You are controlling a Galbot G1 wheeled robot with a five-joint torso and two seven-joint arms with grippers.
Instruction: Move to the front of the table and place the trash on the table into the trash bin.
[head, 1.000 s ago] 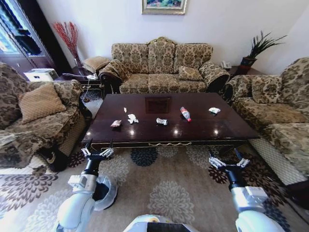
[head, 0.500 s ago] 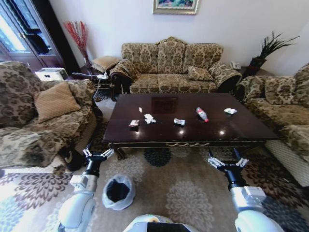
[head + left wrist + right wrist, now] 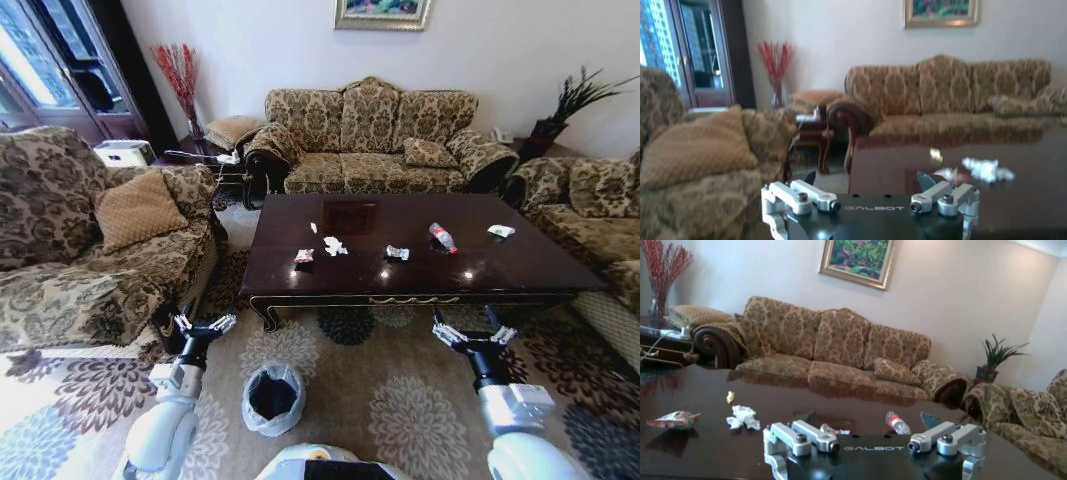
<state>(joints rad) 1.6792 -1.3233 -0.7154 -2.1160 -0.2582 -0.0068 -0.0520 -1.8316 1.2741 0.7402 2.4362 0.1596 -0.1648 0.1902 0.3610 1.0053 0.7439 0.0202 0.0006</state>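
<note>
The dark glossy table stands ahead of me, beyond the carpet. Trash lies on it: a shiny wrapper, crumpled white paper, another wrapper, a clear bottle with a red label, and a white scrap. The black trash bin with its pale bag sits on the carpet between my arms, nearer the left. My left gripper and right gripper hover open and empty short of the table's front edge. The right wrist view shows the bottle and paper past that gripper.
A patterned sofa stands close on my left, another sofa behind the table, a third to the right. A side table fills the far left corner. Floral carpet lies open before the table.
The whole view has shifted: table and sofas now sit farther right in the picture, and the bin shows fully beside my left arm. My left arm has moved down a little; the right keeps the same pose.
</note>
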